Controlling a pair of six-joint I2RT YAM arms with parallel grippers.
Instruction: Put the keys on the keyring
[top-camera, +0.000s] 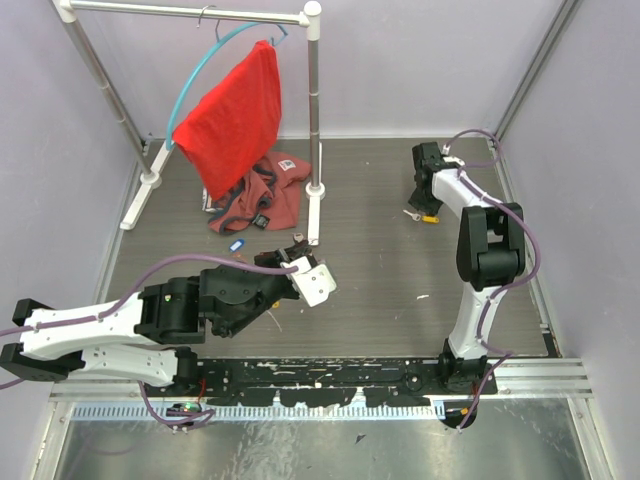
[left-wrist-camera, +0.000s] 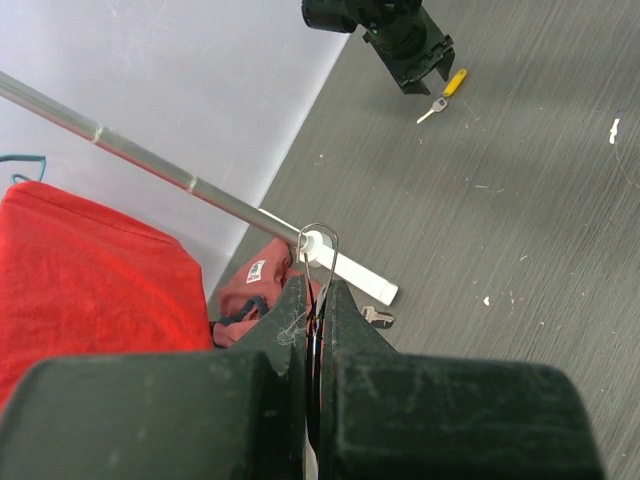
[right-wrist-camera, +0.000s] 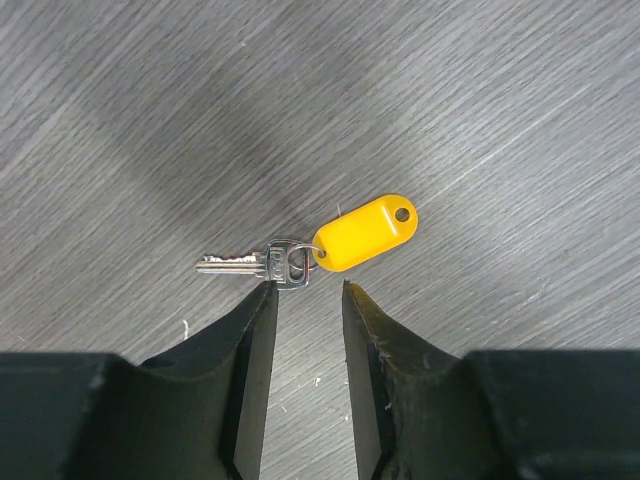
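Note:
A thin silver wire keyring sticks up out of my left gripper, which is shut on it above the table's middle. One of the keys, silver with a yellow tag, lies flat on the table at the far right. My right gripper hovers just over it, open, with its tips on either side of the key's head and nothing between them. A black-headed key lies by the rack's foot, and a blue-tagged key lies nearby.
A white clothes rack stands at the back left with a red cloth on a teal hanger hoop. A reddish garment is heaped at its base. Purple walls close in the table.

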